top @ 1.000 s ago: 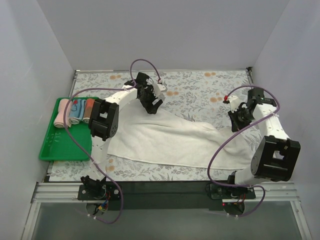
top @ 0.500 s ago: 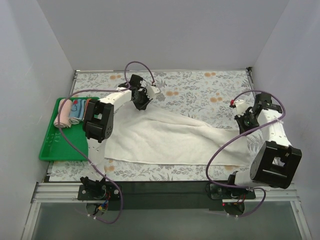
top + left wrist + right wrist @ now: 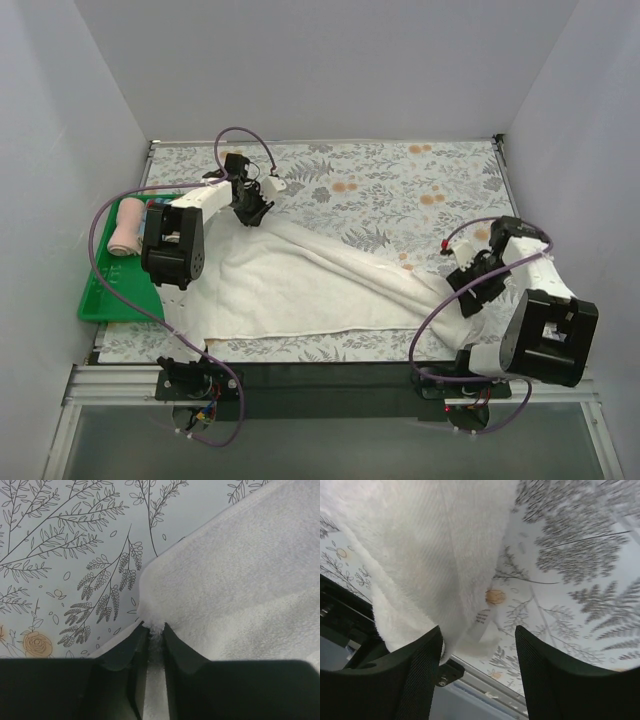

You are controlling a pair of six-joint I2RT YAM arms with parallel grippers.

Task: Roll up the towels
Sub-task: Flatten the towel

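The long cream-white towel [image 3: 300, 285] lies spread across the table, with a fold running diagonally from far left to near right. My left gripper [image 3: 250, 208] is shut on its far-left corner; in the left wrist view the fingertips [image 3: 175, 642] pinch a tuft of the towel [image 3: 240, 575]. My right gripper [image 3: 470, 287] stands open at the towel's right end. In the right wrist view the towel's corner [image 3: 435, 565] hangs down against the left finger [image 3: 415, 670], loose between the jaws. A salmon-pink towel [image 3: 126, 226] lies rolled in the green tray [image 3: 110, 295].
The green tray sits at the table's left edge, partly behind my left arm [image 3: 172, 240]. The floral table cover [image 3: 400, 185] shows at the back and right. A metal rail [image 3: 330, 375] runs along the near edge, close under my right gripper. White walls enclose three sides.
My left gripper closed on the towel's far corner and pulled it left. My right gripper came toward the near edge and opened, letting go of the towel's right end.
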